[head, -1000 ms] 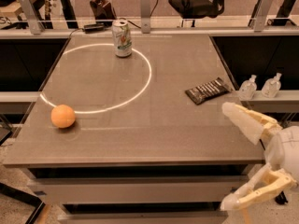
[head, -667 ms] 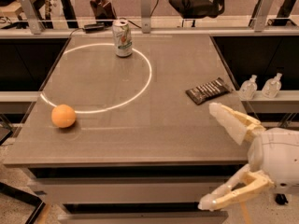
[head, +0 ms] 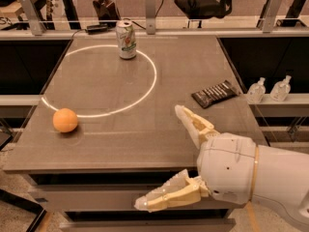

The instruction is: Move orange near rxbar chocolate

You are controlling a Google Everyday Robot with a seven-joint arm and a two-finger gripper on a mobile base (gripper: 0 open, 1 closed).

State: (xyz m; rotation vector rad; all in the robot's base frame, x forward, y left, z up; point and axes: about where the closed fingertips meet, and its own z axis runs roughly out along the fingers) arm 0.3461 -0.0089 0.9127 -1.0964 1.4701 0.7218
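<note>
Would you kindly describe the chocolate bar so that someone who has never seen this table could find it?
Start at the table with the white ring; the rxbar chocolate lies flat near its right edge, beyond the open gripper at the front. It is the only dark, flat, striped rectangle, unlike the round orange at the left and the upright soda can at the back.

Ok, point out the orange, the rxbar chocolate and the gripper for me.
orange (head: 65, 120): camera view, middle of the fruit.
rxbar chocolate (head: 215, 94): camera view, middle of the dark wrapper.
gripper (head: 158, 157): camera view, midway between the tips of its open jaws, in the lower right foreground.
</note>
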